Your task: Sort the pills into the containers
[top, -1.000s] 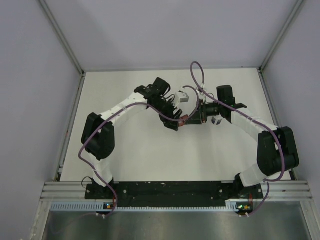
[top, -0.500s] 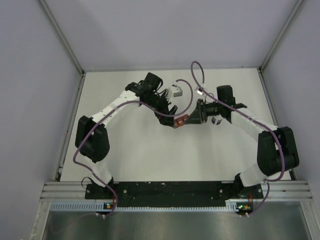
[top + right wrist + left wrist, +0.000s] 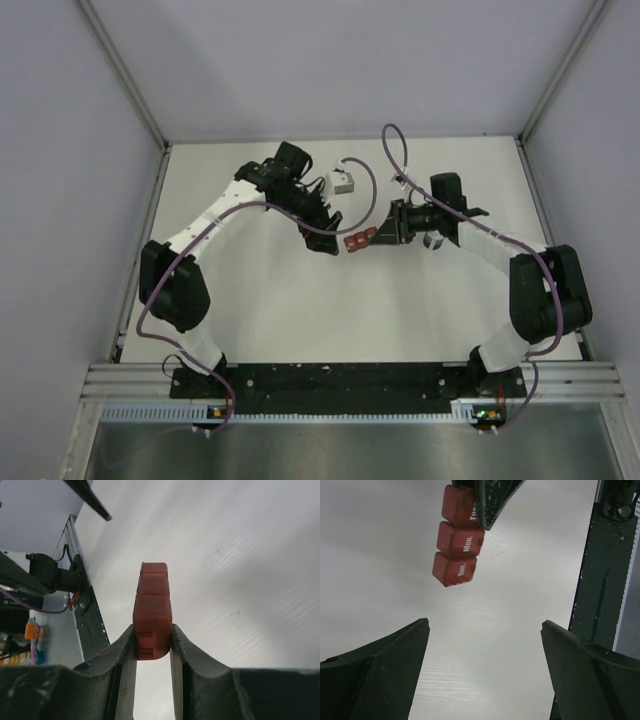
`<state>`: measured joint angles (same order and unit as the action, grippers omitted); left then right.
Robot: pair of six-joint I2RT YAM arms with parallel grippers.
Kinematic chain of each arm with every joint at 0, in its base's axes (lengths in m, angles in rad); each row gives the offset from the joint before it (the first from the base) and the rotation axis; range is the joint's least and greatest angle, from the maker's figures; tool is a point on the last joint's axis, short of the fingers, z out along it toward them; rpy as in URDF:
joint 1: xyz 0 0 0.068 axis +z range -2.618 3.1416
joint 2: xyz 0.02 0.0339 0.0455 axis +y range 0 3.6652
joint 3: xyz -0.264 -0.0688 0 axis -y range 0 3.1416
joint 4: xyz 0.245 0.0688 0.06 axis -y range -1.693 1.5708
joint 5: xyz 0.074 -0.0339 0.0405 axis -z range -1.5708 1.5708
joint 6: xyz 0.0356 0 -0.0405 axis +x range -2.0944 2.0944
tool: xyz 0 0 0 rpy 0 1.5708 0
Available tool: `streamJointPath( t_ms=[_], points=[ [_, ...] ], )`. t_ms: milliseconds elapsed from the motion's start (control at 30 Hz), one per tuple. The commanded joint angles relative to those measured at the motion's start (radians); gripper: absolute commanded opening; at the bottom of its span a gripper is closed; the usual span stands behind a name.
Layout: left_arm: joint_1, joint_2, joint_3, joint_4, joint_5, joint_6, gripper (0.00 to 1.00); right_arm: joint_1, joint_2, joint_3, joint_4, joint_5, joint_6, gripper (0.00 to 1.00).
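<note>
The containers [image 3: 152, 605] are a dark red-brown strip of three joined compartments. My right gripper [image 3: 152, 639] is shut on one end of the strip and holds it above the white table. In the top view the strip [image 3: 358, 241] sticks out leftward from my right gripper [image 3: 380, 237]. My left gripper [image 3: 485, 624] is open and empty. The strip [image 3: 457, 540], labelled Sun., Mon. and a third day, hangs ahead of it. In the top view my left gripper [image 3: 328, 240] is just left of the strip, not touching it. No pills show.
A small grey object [image 3: 432, 241] lies on the table partly under my right wrist. Grey walls enclose the white table [image 3: 300, 310]. The black base rail [image 3: 330, 378] runs along the near edge.
My left arm has drawn back to the left, away from the strip. My right gripper keeps hold of the strip and has barely moved.
</note>
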<state>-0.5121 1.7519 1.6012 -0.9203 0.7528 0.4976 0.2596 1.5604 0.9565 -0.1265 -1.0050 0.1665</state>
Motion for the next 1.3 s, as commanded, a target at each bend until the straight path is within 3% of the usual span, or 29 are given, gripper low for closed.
streamJointPath(
  t_ms=[0,367,667,1033,1267],
  points=[
    [0.012,-0.094,-0.027,-0.034,0.037,0.07,0.99,-0.002,0.068,0.002,0.117,0.039,0.123,0.0],
    [0.029,-0.189,-0.138,0.001,-0.003,0.079,0.99,0.047,0.305,0.076,0.251,0.066,0.286,0.0],
    [0.03,-0.21,-0.178,0.015,-0.01,0.082,0.99,0.066,0.372,0.094,0.219,0.106,0.275,0.0],
    [0.029,-0.207,-0.181,0.014,0.0,0.081,0.99,0.063,0.391,0.1,0.185,0.115,0.229,0.33],
    [0.027,-0.206,-0.185,0.018,0.011,0.082,0.99,0.064,0.4,0.11,0.142,0.14,0.186,0.4]
  ],
)
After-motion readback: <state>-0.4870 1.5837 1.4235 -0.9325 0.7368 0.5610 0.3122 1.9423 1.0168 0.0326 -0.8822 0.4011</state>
